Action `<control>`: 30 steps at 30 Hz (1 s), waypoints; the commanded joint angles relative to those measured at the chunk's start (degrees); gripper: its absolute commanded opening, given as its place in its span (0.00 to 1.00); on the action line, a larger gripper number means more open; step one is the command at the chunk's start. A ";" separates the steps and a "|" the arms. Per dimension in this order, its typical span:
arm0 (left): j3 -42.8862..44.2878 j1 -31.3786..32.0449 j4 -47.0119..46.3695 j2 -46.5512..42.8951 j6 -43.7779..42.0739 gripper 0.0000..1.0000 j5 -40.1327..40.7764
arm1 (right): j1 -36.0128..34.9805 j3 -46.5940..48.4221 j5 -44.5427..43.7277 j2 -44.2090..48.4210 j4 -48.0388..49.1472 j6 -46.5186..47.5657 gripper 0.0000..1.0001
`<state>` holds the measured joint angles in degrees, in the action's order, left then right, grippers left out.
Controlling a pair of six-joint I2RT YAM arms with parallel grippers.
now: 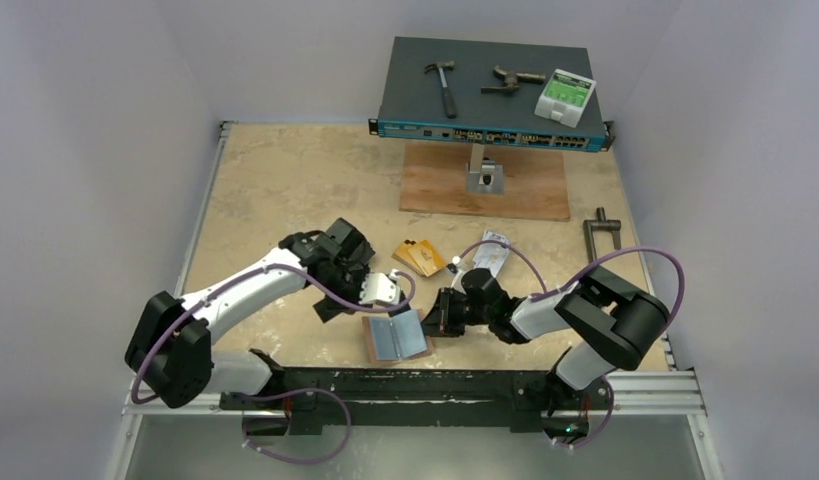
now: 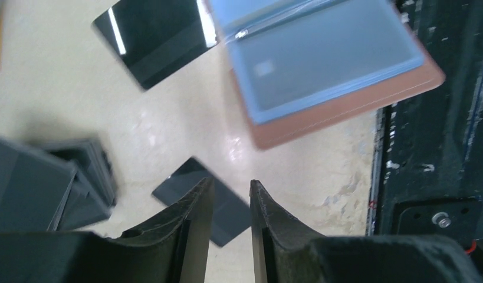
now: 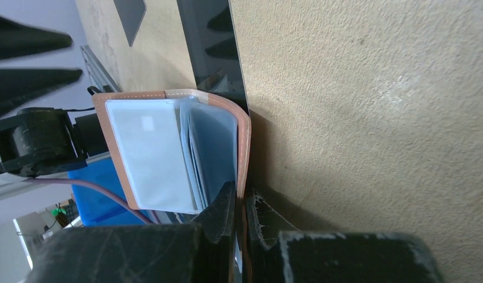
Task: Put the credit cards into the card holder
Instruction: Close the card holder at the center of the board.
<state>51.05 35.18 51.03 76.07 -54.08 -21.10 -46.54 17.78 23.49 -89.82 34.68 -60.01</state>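
Note:
The salmon-pink card holder (image 1: 397, 335) lies open near the front rail, its clear blue-grey sleeves (image 2: 327, 59) facing up. My right gripper (image 1: 437, 317) is shut on the edge of its right cover (image 3: 243, 147), holding that cover raised. My left gripper (image 2: 232, 188) hovers low just left of the holder, its jaws a narrow gap apart with nothing between them. A dark grey credit card (image 2: 230, 215) lies flat on the table under the fingertips. A glossy black card (image 2: 150, 35) lies beyond it, and a dark stack of cards (image 2: 50, 188) sits to the left. Orange-gold cards (image 1: 418, 257) rest mid-table.
A white tag-like card (image 1: 493, 252) lies by the orange ones. At the back a network switch (image 1: 490, 95) carries a hammer (image 1: 443, 85) and other tools, above a wooden board (image 1: 485, 185). A metal handle (image 1: 602, 235) lies at right. The black front rail (image 2: 433, 147) runs close to the holder.

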 commanded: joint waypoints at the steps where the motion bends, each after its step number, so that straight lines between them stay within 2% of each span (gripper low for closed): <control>1: -3.39 7.43 -5.07 -0.30 2.79 0.27 -3.94 | 0.05 -1.92 -4.77 -1.73 -8.47 2.73 0.00; 4: -2.77 11.07 -6.11 2.47 5.06 0.25 -4.41 | 0.05 -1.81 -4.85 -2.52 -7.92 2.59 0.00; 10: -1.76 11.32 -9.04 3.81 7.21 0.22 -3.67 | 0.05 -1.74 -4.79 -3.22 -7.23 2.42 0.00; 16: 1.37 11.38 -13.79 2.05 17.75 0.23 -7.42 | 0.05 -1.26 -4.38 -3.87 -7.06 2.79 0.00; 23: 3.21 11.36 -19.34 4.69 26.93 0.24 -13.62 | 0.05 -1.22 -4.54 -3.55 -7.41 3.18 0.00; 30: 4.28 13.13 -22.53 12.41 27.02 0.25 -12.57 | 0.05 -1.50 -4.94 -2.32 -7.74 3.06 0.00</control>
<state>53.58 47.09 32.01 84.68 -28.97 -31.53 -46.44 17.85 24.58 -90.74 35.73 -59.99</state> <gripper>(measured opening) 0.248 0.025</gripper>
